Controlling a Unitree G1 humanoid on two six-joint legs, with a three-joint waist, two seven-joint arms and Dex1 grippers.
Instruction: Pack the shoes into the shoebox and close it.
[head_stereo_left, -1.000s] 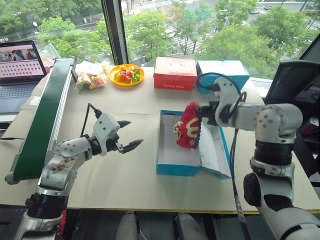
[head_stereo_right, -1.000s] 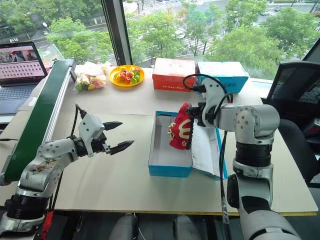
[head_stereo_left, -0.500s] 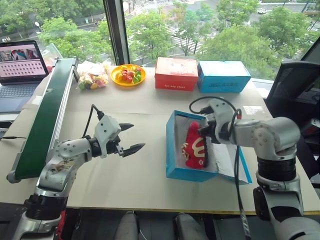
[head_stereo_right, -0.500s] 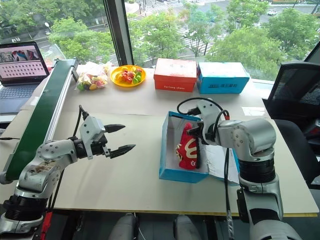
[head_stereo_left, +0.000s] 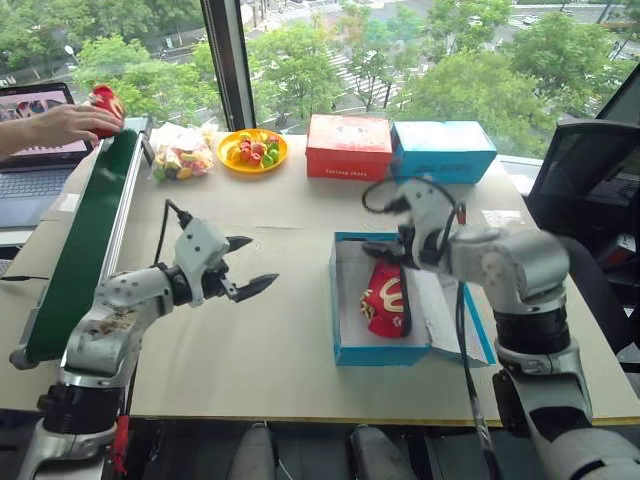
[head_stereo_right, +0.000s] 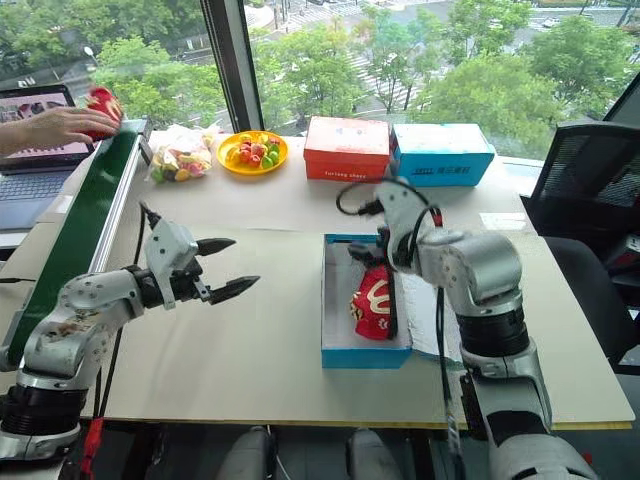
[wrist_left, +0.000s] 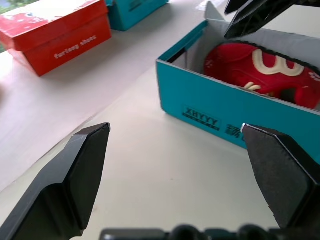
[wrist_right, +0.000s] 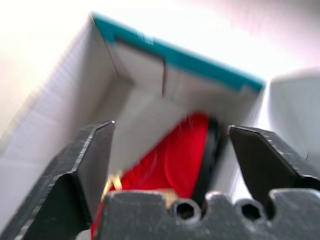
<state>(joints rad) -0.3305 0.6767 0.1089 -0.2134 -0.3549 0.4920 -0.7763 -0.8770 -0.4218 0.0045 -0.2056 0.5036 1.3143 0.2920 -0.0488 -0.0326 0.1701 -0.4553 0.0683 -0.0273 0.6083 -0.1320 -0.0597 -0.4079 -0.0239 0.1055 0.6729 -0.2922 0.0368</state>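
shoe in the box, both grippers free

shoebox (head_stereo_left: 378, 352) sits open on the desk (head_stereo_left: 270, 340), near the front edge and right of centre, its lid (head_stereo_left: 455, 315) folded out flat on the right side. one red shoe (head_stereo_left: 387, 297) lies inside it against the right wall, heel toward the front edge, its white and gold mark facing up. the box's white floor to the left of the shoe is bare.

right gripper (head_stereo_left: 384, 248) hangs over the back end of the box, just above the shoe's toe, fingers spread wide and holding nothing. in its wrist view the two black fingers (wrist_right: 85, 165) stand well apart with the shoe and the box's far white wall seen between them.

left gripper (head_stereo_left: 248, 268) hovers over bare desk to the left of the box, well apart from it, pointing toward it. its fingers are also wide apart and empty; its wrist view looks at the box's blue side wall with the shoe behind it.

at the back left, a person's hand (head_stereo_left: 62, 124) holds a second red shoe (head_stereo_left: 106, 103) over the far end of the green belt (head_stereo_left: 85, 235) that runs along the left edge. along the back edge stand a yellow plate (head_stereo_left: 253, 150), a red box (head_stereo_left: 349, 146) and a plainer blue box (head_stereo_left: 446, 151).
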